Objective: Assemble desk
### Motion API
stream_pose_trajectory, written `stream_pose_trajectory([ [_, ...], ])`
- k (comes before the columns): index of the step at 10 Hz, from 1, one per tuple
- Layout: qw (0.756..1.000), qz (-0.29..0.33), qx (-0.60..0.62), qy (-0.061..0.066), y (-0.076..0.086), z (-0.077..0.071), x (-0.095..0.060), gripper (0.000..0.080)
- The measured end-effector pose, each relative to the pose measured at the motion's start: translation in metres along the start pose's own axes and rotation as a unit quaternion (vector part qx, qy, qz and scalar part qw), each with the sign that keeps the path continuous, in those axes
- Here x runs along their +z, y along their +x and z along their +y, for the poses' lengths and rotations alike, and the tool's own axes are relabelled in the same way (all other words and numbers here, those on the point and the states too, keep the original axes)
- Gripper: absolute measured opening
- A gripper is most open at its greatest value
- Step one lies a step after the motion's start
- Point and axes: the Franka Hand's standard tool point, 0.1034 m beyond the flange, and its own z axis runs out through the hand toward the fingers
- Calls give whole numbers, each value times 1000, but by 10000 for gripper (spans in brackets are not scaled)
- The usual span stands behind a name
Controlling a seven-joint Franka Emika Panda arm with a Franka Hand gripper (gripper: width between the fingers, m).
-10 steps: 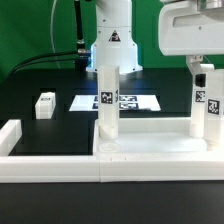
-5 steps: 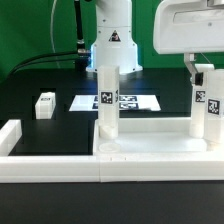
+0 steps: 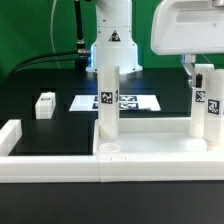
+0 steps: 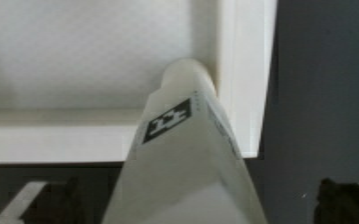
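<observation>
Fingers [image 4: 346,200] open, but not fully, holding nothing. In the wrist view one stands on either side of the white square block leg [image 4: 185,150], with a clear gap on each side.

The leg [image 3: 206,112] stands upright on the wide flat white rimmed tabletop panel [image 3: 160,124], at the right edge of the exterior frame. Its long axis is vertical and its top rises above my fingertips [image 3: 189,63]. The leg therefore lies straight below me, and I judge the clean way off is straight up along that axis, with no sideways drift.

Against one second ago, the fingers have spread a little wider and my hand is still at the same height in the upper right of the frame. The leg has not shifted.
</observation>
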Motion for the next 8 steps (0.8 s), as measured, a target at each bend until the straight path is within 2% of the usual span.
stream_pose_trajectory([
  [3, 995, 0, -104, -1, 1, 4, 0, 649],
  [4, 986, -1, -166, -3, 1, 5, 0, 649],
  [6, 986, 0, -168, -4, 1, 5, 0, 649],
  [8, 986, 0, -167, -5, 1, 6, 0, 369],
])
